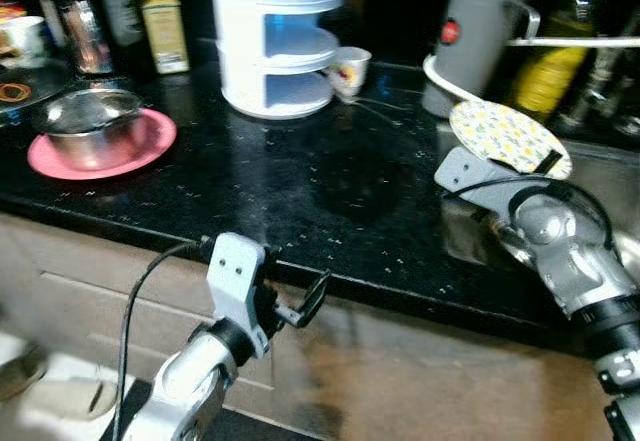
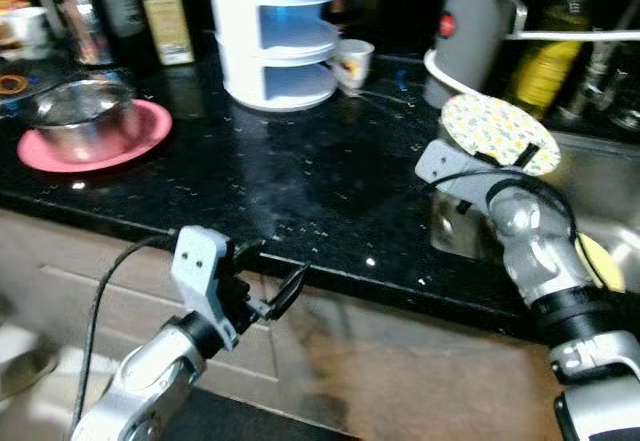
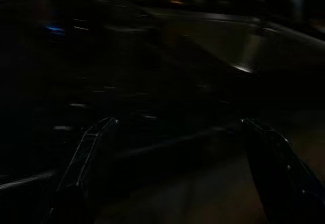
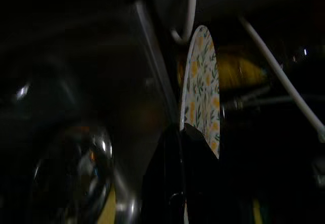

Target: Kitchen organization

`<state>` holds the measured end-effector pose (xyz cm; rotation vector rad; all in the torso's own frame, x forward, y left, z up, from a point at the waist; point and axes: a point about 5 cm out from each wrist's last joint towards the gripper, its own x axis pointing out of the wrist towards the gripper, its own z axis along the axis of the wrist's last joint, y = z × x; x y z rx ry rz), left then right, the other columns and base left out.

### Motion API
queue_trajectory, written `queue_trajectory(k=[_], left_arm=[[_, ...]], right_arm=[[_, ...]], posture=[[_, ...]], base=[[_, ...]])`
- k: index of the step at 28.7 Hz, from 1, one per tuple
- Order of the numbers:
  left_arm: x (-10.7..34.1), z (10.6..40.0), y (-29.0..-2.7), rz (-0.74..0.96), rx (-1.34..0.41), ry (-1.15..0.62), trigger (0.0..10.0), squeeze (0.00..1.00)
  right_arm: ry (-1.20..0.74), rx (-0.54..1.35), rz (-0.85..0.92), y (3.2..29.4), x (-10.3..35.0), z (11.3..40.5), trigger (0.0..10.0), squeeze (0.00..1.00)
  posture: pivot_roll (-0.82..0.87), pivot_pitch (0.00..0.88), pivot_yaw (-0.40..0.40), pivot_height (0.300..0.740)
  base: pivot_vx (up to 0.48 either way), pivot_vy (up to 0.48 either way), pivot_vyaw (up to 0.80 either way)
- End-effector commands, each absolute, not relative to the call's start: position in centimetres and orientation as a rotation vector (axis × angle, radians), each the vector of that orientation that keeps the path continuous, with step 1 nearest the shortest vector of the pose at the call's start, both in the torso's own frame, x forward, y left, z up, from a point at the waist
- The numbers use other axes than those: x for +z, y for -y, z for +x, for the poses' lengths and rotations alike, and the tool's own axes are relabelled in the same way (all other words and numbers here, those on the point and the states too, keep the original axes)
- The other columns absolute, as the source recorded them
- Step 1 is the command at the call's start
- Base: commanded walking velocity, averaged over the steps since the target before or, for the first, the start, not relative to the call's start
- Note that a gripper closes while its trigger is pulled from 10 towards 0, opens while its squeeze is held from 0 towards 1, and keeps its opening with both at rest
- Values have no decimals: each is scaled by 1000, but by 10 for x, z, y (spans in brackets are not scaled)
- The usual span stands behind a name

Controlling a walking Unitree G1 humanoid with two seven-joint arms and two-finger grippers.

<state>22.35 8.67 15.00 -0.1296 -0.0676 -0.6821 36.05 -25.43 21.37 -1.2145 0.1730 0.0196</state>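
The floral plate, a small round dish patterned with yellow flowers, sits at the right of the frame above the sink edge, pinched by its lower rim in the right gripper, whose fingers are closed tight on either face of it. It looks stiff and glazed, likely light but slippery and breakable, so I judge a hold on the rim, well in from the edge, is the safest. The left gripper hangs low at the lower centre, in front of the black counter, its fingers parted with nothing between them. Counted: one floral plate, one pink plate carrying one steel bowl at the left, one white tiered rack at top centre, one small cup beside it, one grey jug at the upper right.
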Motion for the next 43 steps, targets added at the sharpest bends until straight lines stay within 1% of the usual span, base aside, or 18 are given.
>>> queue_trajectory(k=[1,8,15,17,23,24,30,31,34,36,37,38,39,40,41,43], left_arm=[[148,220,-84,-130,-723,45,10000,0],[150,209,-77,-129,-872,20,10000,0],[151,205,-73,-124,-922,17,10000,0],[153,206,-74,-116,-913,28,10000,0],[165,219,-81,-76,-814,87,10000,0],[176,228,-88,-58,-736,132,10000,0],[188,235,-97,-28,-657,176,10000,0],[196,238,-101,-14,-620,201,10000,0],[202,240,-104,-1,-599,215,10000,0],[202,240,-104,-1,-599,215,10000,0],[202,240,-104,1,-596,215,10000,0],[203,240,-104,3,-592,215,10000,0],[203,240,-104,3,-592,215,10000,0],[204,240,-104,3,-588,215,10000,0],[204,240,-104,3,-586,215,10000,0],[206,238,-103,1,-583,214,10000,0]], right_arm=[[-167,30,-1194,251,217,361,0,0],[-189,62,-1182,249,214,361,0,0],[-196,79,-1177,246,212,361,0,0],[-196,86,-1176,244,212,361,0,0],[-178,113,-1184,238,211,364,0,0],[-176,146,-1212,232,209,364,0,0],[-171,187,-1221,222,206,367,0,0],[-154,217,-1222,213,207,370,0,0],[-99,270,-1219,195,210,375,0,0],[-99,270,-1219,195,210,375,0,0],[-82,308,-1213,186,209,377,0,0],[-67,346,-1223,176,207,379,863,0],[-67,346,-1223,176,207,379,863,0],[-56,387,-1226,164,203,381,6353,0],[-51,412,-1229,157,200,383,10000,0],[-46,439,-1244,144,197,386,10000,0]], posture=[[77,0,-77,740],[78,0,-76,740],[78,0,-78,740],[78,0,-78,740],[78,0,-79,740],[79,0,-81,740],[79,0,-81,740],[80,0,-82,740],[81,3,-84,740],[81,3,-84,740],[81,3,-84,740],[79,13,-86,740],[79,13,-86,740],[80,20,-89,740],[81,22,-90,740],[91,34,-96,740]], base=[[0,0,-769],[0,0,-769],[0,0,-769],[0,0,-769],[0,0,-750],[0,0,0],[0,0,0],[0,0,0],[0,0,0],[0,0,0],[0,0,0],[0,0,0],[0,0,0],[0,0,0],[0,0,0],[0,0,0]])
